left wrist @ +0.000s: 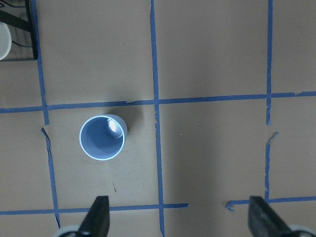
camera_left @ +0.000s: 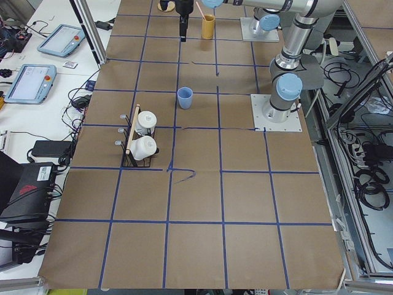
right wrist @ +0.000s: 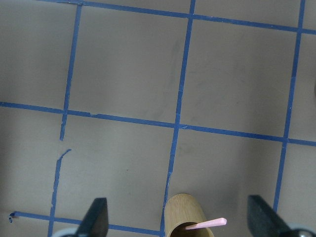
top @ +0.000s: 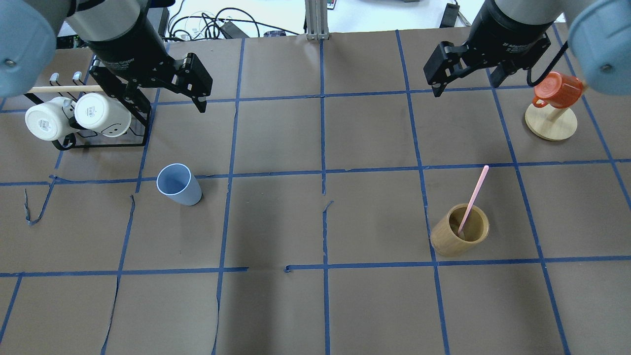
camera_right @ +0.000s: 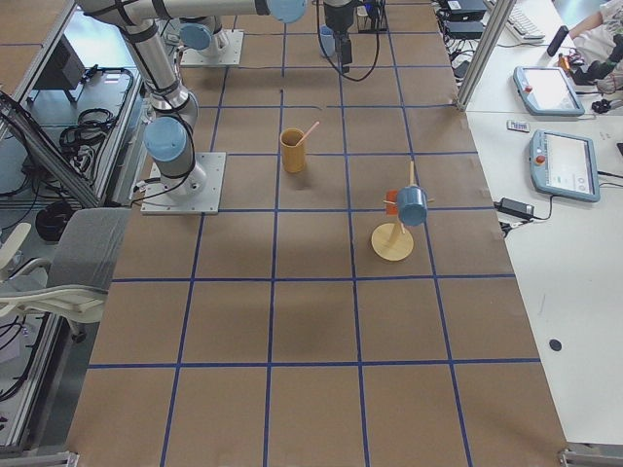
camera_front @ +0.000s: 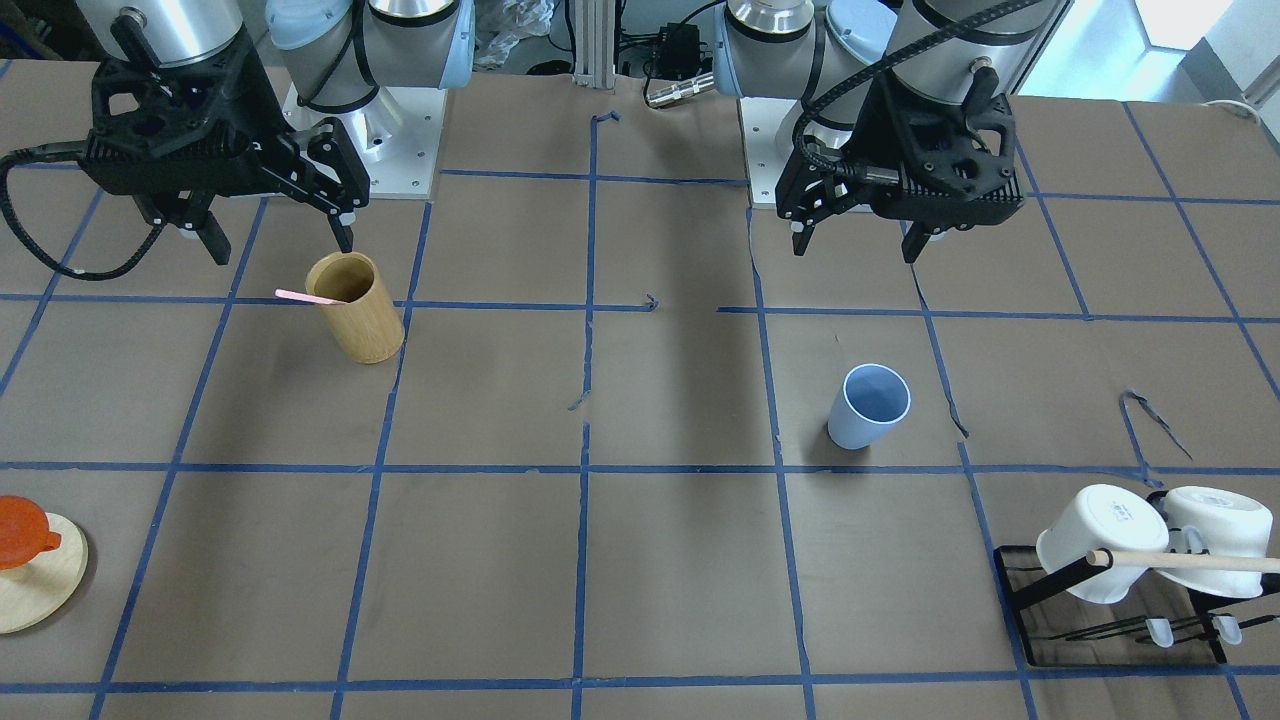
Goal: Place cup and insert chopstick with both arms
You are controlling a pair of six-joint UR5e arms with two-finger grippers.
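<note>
Both jaws wide open and empty. Left gripper (left wrist: 180, 219) hangs high above the cup (left wrist: 102, 138), upright on the worktop's left half. Chopstick (top: 473, 197) leans in bamboo holder (top: 459, 230) on the right half, nearest the right gripper (right wrist: 178, 217).

matt brown paper table cover (top: 276, 222), smooth plastic cup (top: 179, 184), bamboo holder (top: 459, 230)

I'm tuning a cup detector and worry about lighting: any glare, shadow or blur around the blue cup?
Left wrist view: a small bright highlight inside the cup, a soft shadow at its upper right; the left tool is blurred at the bottom edge. Front-facing view: cup sharp, a broad soft shadow band to its left, the top right corner blown out.
</note>
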